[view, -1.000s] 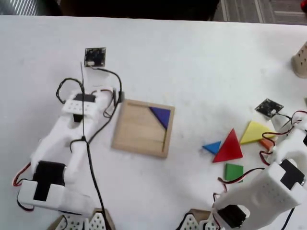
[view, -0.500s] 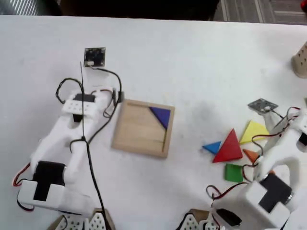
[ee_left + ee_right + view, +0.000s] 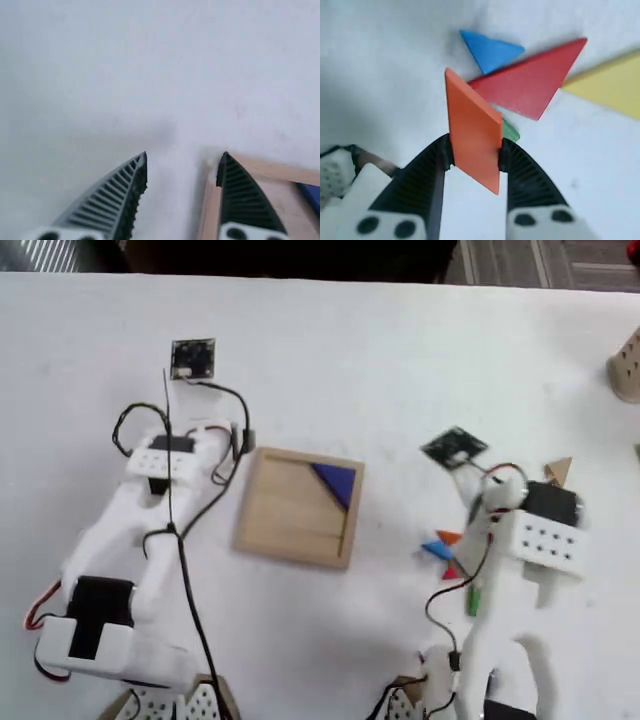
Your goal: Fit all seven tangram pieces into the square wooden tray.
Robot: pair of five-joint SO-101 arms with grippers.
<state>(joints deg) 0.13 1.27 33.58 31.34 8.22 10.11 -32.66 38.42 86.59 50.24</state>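
The wooden tray point(image 3: 285, 515) holds a dark blue triangle point(image 3: 337, 481) (in one corner). Well apart from it lie the red triangle point(image 3: 530, 85), light blue triangle point(image 3: 490, 50), yellow piece point(image 3: 610, 85) and green piece point(image 3: 509, 132), with the orange piece point(image 3: 472, 130) held edgewise.

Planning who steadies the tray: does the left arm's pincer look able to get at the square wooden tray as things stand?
Probably yes: the left pincer hangs open right at a corner of the square wooden tray, with nothing between them.

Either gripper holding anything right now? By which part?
Right gripper clamps the orange piece near one end; the rest sticks out ahead. Left gripper is open and empty.
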